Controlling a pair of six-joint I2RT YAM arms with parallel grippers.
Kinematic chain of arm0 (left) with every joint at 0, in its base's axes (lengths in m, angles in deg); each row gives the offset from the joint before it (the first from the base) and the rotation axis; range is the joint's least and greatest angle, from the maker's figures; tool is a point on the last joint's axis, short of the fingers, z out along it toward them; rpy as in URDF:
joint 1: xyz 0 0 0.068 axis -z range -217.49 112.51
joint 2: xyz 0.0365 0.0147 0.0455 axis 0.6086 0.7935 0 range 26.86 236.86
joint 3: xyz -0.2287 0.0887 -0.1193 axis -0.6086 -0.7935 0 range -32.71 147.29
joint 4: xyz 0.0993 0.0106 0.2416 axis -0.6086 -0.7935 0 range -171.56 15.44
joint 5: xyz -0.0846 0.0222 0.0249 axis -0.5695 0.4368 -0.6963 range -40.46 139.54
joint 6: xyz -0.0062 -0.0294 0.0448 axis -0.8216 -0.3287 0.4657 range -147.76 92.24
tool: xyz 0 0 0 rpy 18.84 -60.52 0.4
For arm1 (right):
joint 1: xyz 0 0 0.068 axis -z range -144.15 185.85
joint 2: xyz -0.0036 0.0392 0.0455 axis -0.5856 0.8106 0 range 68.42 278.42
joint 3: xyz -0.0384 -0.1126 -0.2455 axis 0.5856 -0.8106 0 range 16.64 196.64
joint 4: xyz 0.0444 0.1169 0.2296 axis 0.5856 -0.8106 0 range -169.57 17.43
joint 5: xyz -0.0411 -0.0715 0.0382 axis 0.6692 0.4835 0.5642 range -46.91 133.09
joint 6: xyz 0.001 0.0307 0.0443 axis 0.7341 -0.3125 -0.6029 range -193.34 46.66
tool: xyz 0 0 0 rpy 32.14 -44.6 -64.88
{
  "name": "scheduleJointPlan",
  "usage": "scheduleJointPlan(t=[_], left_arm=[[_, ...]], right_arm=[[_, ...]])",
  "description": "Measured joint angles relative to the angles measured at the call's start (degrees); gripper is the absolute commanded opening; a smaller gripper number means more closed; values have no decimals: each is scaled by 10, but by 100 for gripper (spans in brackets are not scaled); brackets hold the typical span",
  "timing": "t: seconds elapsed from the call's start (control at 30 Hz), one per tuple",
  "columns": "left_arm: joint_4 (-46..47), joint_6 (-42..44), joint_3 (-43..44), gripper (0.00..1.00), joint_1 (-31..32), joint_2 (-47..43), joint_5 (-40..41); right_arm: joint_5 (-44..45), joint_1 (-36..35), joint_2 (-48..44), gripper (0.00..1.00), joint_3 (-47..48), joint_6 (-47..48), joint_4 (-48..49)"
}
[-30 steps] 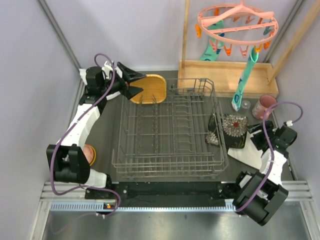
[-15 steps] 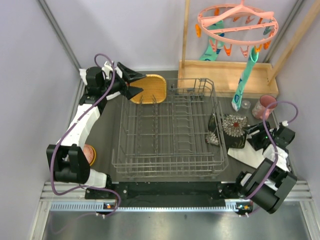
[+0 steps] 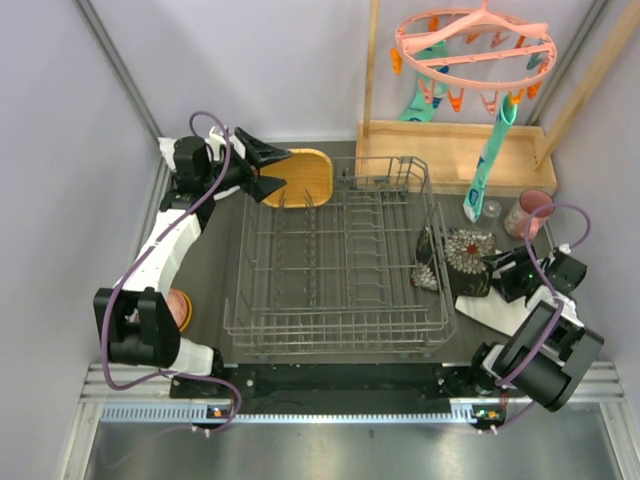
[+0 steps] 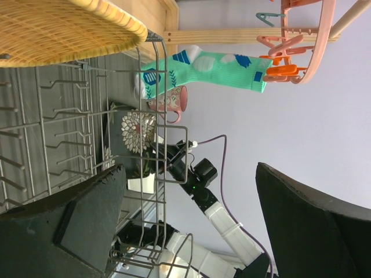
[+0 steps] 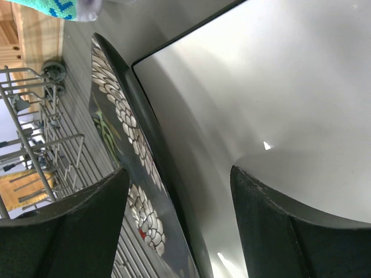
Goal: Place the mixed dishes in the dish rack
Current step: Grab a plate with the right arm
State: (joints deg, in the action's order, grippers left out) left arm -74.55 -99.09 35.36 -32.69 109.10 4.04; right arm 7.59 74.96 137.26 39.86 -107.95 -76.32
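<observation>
A pink round peg hanger [image 3: 475,45] hangs at the far right with teal socks [image 3: 487,165] clipped to it. One sock dangles in front of a light wooden tray [image 3: 440,150] at the back of the dark tabletop [image 3: 215,250].

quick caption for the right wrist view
right fingers open over the edge of the black floral plate, pale plate alongside

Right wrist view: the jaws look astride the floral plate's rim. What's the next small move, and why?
Probably close the right gripper on the black floral plate. Its dark rim runs up between the two open fingers, with the pale plate lying just beside it. I'd nudge slightly toward the floral side first so that the fingers pinch that rim alone. How deep the fingers sit can't be judged from here.
</observation>
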Motion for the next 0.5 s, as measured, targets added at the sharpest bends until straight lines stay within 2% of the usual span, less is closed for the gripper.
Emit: scheduleJointPlan(t=[0.5], left_arm=[[5, -8, -12, 97, 0, 0, 2]], right_arm=[[-38, 0, 39, 68, 3, -5, 39]])
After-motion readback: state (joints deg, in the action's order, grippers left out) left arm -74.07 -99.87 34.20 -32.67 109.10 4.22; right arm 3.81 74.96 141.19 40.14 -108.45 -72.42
